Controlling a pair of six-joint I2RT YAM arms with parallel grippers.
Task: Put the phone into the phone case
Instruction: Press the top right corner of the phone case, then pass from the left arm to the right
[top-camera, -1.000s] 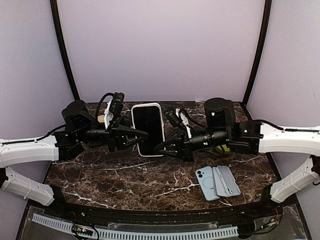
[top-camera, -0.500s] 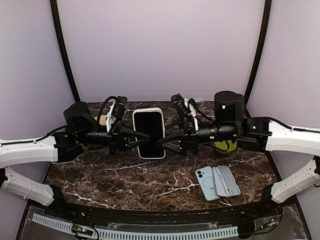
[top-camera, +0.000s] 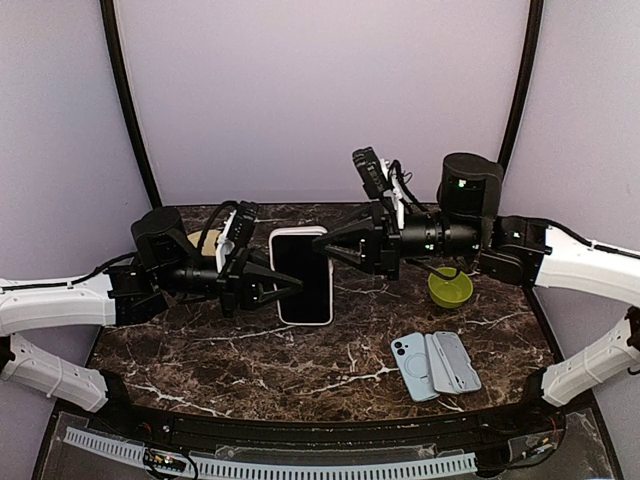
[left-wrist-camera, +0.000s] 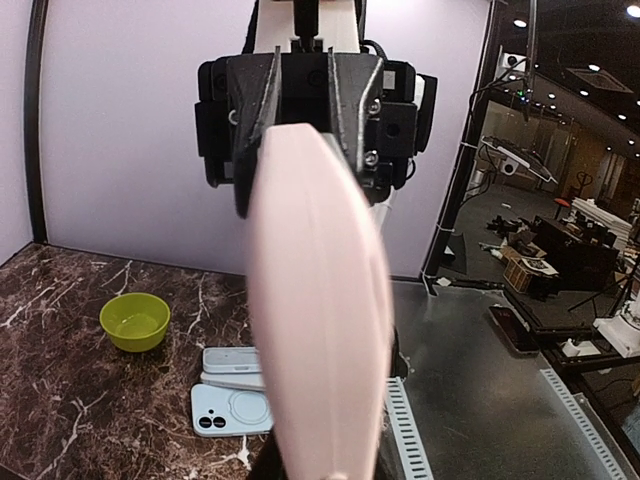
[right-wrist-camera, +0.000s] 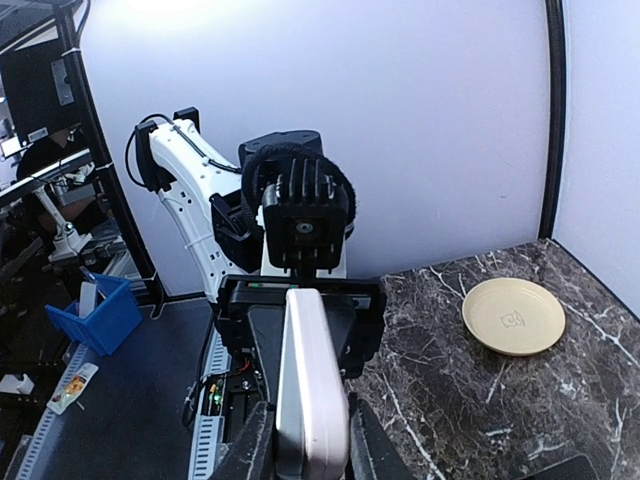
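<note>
The phone (top-camera: 302, 275), dark screen up, sits in a pale pink-white case and is held above the table between both grippers. My left gripper (top-camera: 287, 287) is shut on its lower left edge. My right gripper (top-camera: 336, 243) is shut on its upper right edge. In the left wrist view the case's pale back (left-wrist-camera: 320, 300) fills the centre and hides my own fingers, with the right gripper's body behind it. In the right wrist view the case's white edge (right-wrist-camera: 312, 400) stands between my fingers (right-wrist-camera: 252, 445).
A light blue phone case (top-camera: 413, 365) and grey case parts (top-camera: 455, 360) lie at the front right; they also show in the left wrist view (left-wrist-camera: 232, 408). A green bowl (top-camera: 450, 289) sits at the right. A beige plate (right-wrist-camera: 513, 316) lies at the back left.
The right arm has risen and its gripper has slid from the phone's lower right edge to the upper right. The phone has shifted slightly right and nearer. The left gripper keeps its hold.
</note>
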